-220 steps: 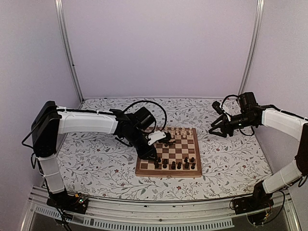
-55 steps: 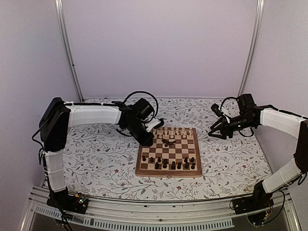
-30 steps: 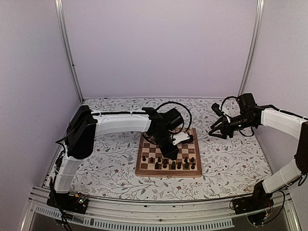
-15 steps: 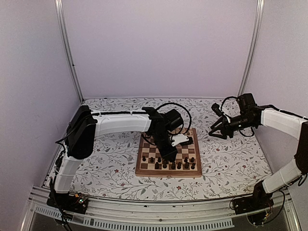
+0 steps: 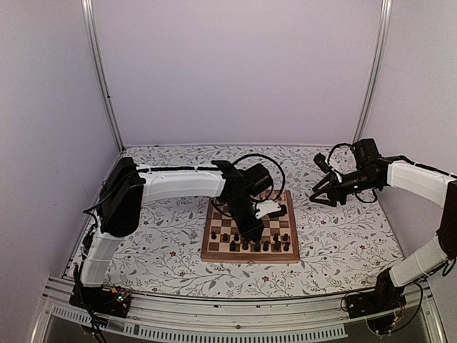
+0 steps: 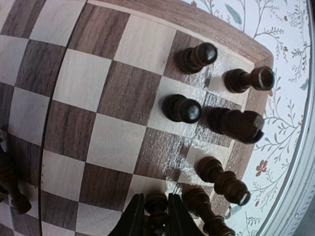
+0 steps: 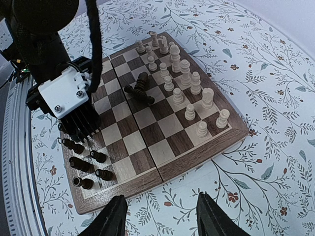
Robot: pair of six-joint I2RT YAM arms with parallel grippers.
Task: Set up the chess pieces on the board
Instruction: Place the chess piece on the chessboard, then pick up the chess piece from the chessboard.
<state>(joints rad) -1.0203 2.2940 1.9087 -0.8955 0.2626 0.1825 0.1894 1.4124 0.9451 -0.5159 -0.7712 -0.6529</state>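
Note:
The board (image 5: 250, 258) lies mid-table. Dark pieces (image 5: 265, 245) stand on its near rows and cream pieces (image 7: 178, 64) on the far rows. Two dark pieces (image 7: 140, 91) lie toppled mid-board. My left gripper (image 6: 156, 221) is shut on a dark pawn (image 6: 156, 206), low over a light square near the board's near edge; it also shows from above (image 5: 251, 227). Beside it stand more dark pieces, including a knight (image 6: 236, 124). My right gripper (image 7: 162, 219) is open and empty, hovering off the board's right side (image 5: 318, 193).
The floral table surface (image 5: 157, 236) surrounds the board. The left arm (image 5: 178, 184) stretches across the left half of the table. Metal frame posts (image 5: 100, 78) stand at the back corners, and a rail (image 5: 235, 314) runs along the near edge.
The left arm swung from the board's near-left part to its near middle, then lowered slightly over the near rows. The right arm has stayed still.

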